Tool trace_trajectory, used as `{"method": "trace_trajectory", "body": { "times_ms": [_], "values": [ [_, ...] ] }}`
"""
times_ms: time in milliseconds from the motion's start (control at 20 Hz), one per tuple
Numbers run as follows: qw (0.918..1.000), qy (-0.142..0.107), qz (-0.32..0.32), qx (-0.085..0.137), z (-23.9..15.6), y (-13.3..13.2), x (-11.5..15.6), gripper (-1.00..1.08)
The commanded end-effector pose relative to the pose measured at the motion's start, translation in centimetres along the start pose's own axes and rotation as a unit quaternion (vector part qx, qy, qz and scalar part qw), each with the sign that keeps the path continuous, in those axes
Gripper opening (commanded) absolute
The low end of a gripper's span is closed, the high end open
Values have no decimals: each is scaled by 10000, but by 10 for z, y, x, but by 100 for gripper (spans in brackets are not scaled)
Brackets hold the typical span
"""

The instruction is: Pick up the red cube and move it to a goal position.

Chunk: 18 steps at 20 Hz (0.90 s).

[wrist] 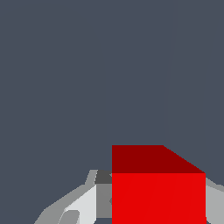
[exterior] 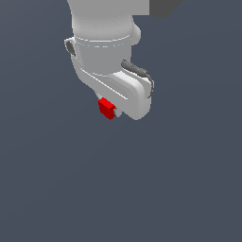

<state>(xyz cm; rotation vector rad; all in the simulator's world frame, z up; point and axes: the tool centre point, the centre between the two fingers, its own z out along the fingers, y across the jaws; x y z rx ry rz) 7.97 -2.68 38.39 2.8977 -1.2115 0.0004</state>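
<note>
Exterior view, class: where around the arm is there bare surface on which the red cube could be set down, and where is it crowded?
Bare grey surface lies below the gripper and to both sides. The only crowded spot is at the gripper itself, where the red cube sits between its fingers.

A plain, featureless dark slate-grey ground [exterior: 56,189] across both views, with nothing standing on it

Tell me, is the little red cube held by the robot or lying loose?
Held. The red cube sits between the jaws of the gripper, with a finger pressed beside it in the wrist view.
</note>
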Motion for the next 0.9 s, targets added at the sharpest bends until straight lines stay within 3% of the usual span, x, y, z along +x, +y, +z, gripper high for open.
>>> {"method": "trace_trajectory", "body": {
  "times_ms": [0, 850],
  "values": [
    [10000, 0, -1, 0, -11, -2, 4, -100],
    [10000, -3, -2, 3, -37, -8, 15, -100]
  ]
}}
